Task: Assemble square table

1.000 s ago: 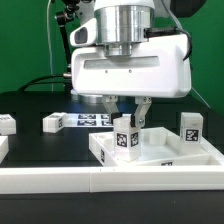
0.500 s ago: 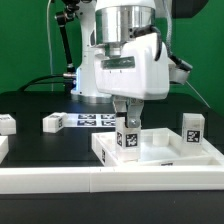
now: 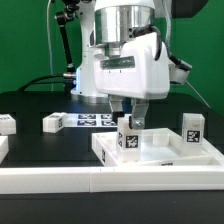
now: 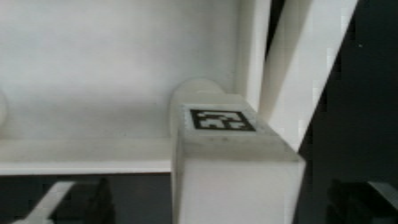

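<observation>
The white square table top (image 3: pixel 172 157) lies at the front of the black surface. One white tagged leg (image 3: pixel 127 138) stands upright in its corner toward the exterior view's left. My gripper (image 3: pixel 127 118) hangs straight over that leg, its fingers spread on either side of the leg's top and apart from it. In the wrist view the leg (image 4: pixel 231 150) fills the middle, standing on the table top (image 4: pixel 107 90) beside its raised rim, with a dark finger (image 4: pixel 80 203) off to each side. Three more legs rest on the table: two (image 3: pixel 7 123) (image 3: pixel 53 122) on the left and one (image 3: pixel 191 128) upright on the right.
The marker board (image 3: pixel 90 120) lies flat behind the table top, under the arm. A long white rail (image 3: pixel 100 182) borders the front of the black surface. A green wall and cables stand behind the robot base.
The wrist turned about the upright leg between one second and half a second ago. Since then the fingers have spread off the leg. The leg stays upright in the corner.
</observation>
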You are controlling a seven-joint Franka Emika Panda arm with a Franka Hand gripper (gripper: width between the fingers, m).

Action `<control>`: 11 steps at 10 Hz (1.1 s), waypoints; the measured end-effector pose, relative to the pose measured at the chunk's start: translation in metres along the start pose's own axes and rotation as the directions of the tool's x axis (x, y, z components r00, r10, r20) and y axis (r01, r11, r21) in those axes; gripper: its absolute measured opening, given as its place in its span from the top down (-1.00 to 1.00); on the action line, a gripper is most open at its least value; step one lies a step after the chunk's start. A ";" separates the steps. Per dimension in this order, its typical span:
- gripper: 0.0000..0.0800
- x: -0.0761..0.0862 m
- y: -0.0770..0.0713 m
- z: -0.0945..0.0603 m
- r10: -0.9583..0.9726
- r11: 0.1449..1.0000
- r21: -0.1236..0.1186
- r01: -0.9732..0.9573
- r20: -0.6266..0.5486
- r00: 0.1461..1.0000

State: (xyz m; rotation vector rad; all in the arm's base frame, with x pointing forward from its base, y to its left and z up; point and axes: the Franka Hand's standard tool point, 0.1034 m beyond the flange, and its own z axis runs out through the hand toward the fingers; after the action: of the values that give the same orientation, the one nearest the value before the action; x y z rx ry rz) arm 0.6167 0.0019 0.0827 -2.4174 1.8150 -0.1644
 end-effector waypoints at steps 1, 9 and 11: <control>-0.59 0.000 0.000 0.000 -0.077 0.997 0.000 0.077 0.000 0.997; -0.62 -0.005 -0.004 -0.001 -0.691 0.723 -0.008 0.691 -0.005 0.723; -0.62 -0.003 -0.004 -0.001 -0.823 0.568 -0.013 0.823 -0.004 0.568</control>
State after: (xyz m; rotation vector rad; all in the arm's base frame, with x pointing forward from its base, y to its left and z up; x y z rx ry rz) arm 0.6191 0.0060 0.0842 -3.0548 0.4975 -0.2344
